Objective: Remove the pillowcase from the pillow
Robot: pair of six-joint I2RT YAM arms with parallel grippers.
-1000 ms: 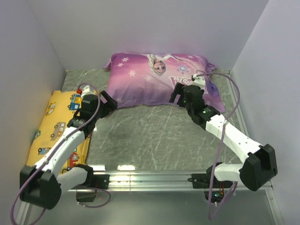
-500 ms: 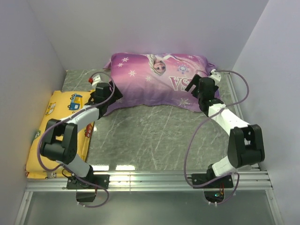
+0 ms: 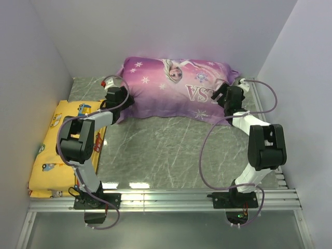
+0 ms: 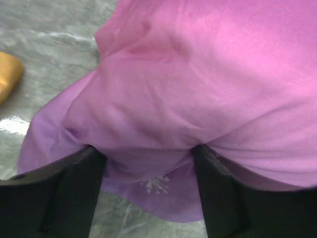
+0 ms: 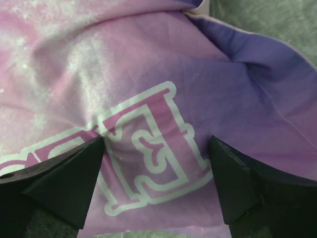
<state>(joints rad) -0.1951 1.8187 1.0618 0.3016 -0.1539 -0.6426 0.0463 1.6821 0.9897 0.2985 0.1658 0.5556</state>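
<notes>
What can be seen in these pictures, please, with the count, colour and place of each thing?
pillowcase: one, purple-pink with a blonde princess and white snowflakes, plumply filled, far middle of the table.
cushion: one, yellow with cartoon vehicles, flat along the table's left edge.
table: one, grey-green marbled, under everything.
walls: pale white, at the back and both sides.
rail: one, silver, along the near edge.
arms: two, black and white, bolted to the rail, each reaching to one end of the pillowcase.
left gripper: black, open, over the pillowcase's left near corner.
right gripper: black, open, over the printed lettering.
</notes>
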